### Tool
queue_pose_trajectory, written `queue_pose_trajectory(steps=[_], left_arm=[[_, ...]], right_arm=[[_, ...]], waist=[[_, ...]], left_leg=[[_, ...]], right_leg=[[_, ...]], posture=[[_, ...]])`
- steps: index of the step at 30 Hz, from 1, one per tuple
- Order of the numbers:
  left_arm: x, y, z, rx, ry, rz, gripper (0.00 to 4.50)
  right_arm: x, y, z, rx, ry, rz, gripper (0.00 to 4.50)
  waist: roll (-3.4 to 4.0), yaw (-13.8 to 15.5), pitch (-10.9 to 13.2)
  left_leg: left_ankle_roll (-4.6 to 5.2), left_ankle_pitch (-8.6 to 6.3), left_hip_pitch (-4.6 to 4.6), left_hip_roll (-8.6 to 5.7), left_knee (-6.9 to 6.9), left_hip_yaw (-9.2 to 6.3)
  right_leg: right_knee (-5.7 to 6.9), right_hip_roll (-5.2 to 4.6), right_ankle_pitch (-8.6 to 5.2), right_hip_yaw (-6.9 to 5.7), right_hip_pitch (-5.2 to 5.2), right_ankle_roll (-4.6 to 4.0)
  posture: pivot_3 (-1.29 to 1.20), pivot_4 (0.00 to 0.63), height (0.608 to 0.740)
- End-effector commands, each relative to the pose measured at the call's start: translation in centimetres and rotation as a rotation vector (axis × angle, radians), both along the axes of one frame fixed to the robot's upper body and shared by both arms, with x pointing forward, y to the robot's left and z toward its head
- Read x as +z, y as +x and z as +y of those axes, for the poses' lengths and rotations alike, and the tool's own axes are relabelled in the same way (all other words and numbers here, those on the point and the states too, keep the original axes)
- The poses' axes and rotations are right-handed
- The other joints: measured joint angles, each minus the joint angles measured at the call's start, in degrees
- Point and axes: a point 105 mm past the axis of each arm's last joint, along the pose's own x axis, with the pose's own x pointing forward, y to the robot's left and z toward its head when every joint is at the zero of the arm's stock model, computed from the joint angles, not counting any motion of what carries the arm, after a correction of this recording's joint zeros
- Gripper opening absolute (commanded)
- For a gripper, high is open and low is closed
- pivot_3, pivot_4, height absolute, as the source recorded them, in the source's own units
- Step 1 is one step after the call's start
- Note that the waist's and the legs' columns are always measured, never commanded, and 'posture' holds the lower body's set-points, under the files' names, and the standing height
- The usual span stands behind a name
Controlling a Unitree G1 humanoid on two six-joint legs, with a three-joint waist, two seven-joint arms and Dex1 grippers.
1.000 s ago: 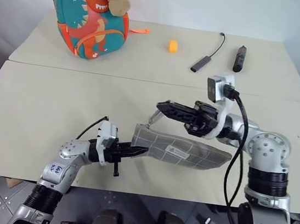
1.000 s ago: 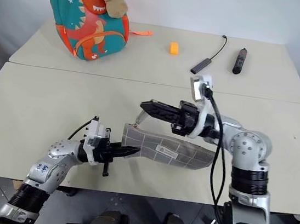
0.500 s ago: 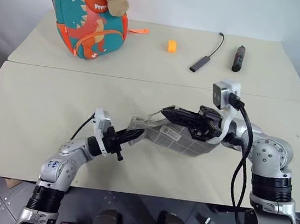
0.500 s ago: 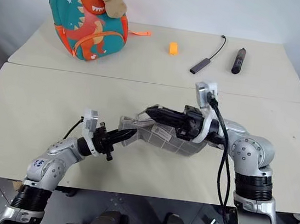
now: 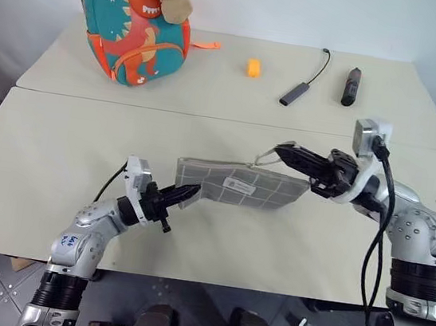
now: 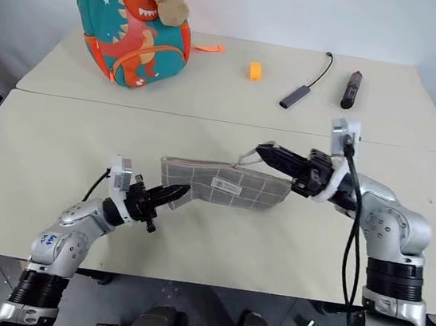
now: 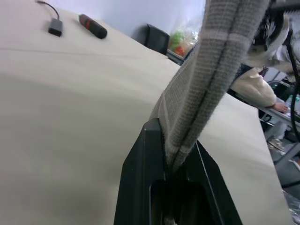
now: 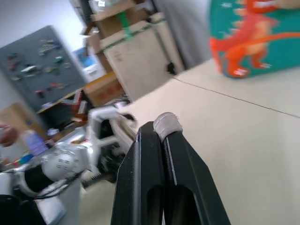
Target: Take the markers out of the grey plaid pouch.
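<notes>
Grey plaid pouch (image 5: 239, 186) of coarse woven cloth with a smooth white label patch. Beneath it, the table (image 5: 59, 150) is matt, smooth beige. Behind it, a teal backpack (image 5: 136, 20) of soft fabric.

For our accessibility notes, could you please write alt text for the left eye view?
The grey plaid pouch hangs stretched above the table, the left gripper shut on one end and the right gripper shut on its loop midway along the top edge. Behind lie a dinosaur backpack, an orange block, a corded grey stick and a dark cylinder.
</notes>
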Motion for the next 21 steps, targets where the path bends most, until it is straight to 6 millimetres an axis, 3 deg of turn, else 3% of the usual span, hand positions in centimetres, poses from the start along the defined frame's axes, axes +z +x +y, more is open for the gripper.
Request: queue_pose_trajectory(steps=[1, 7, 12, 14, 18, 21], left_arm=[[0.2, -0.6, 1.3, 0.012, 0.008, -0.051, 0.0], [0.0, -0.8, 1.5, -0.008, -0.006, -0.034, 0.0], [-0.3, -1.0, 1.1, -0.05, -0.005, -0.017, 0.0], [-0.4, -1.0, 1.0, -0.059, -0.007, -0.014, 0.0], [-0.2, -1.0, 0.6, -0.095, -0.015, -0.014, 0.0], [0.1, -1.1, 0.3, -0.12, -0.022, -0.032, 0.0]], right_arm=[[0.6, -0.1, -4.2, -0.126, -0.009, -0.021, 0.03], [-1.2, 0.2, -8.1, -0.259, -0.042, 0.032, 0.03], [-1.9, 0.7, -8.0, -0.29, -0.06, 0.061, 0.03], [-1.5, 0.5, -7.6, -0.246, 0.006, 0.163, 0.03], [-1.8, -1.8, -6.4, -0.116, -0.106, 0.165, 0.87], [-2.8, -3.0, -6.8, -0.101, -0.185, 0.175, 1.95]], waist=[[0.0, 0.04, 0.0], [-0.01, 0.24, 0.0], [0.0, -0.02, 0.0], [-0.01, -0.01, 0.0], [0.01, 0.46, 0.01], [0.0, 1.23, 0.01]], left_leg=[[0.0, 0.0, 0.0, 0.0, 0.0, 0.01], [0.02, -0.01, 0.02, 0.01, -0.03, 0.05], [0.02, -0.01, 0.06, 0.04, -0.02, 0.1], [0.02, -0.01, 0.06, 0.04, -0.02, 0.09], [0.02, -0.01, 0.04, 0.04, -0.02, 0.06], [0.03, -0.02, 0.03, 0.03, -0.02, 0.06]], right_leg=[[0.0, 0.0, 0.0, 0.0, 0.0, 0.0], [-0.06, 0.0, 0.01, 0.0, 0.03, 0.01], [-0.05, 0.01, 0.02, 0.04, 0.03, 0.03], [-0.05, 0.01, 0.02, 0.03, 0.04, 0.03], [-0.06, 0.01, 0.02, 0.02, 0.03, 0.03], [-0.11, 0.01, 0.02, 0.01, 0.04, 0.03]], posture=[[0.0, 0.15, 0.74], [0.0, 0.15, 0.74], [0.0, 0.15, 0.74], [0.0, 0.15, 0.74], [0.0, 0.15, 0.74], [0.0, 0.15, 0.74]])
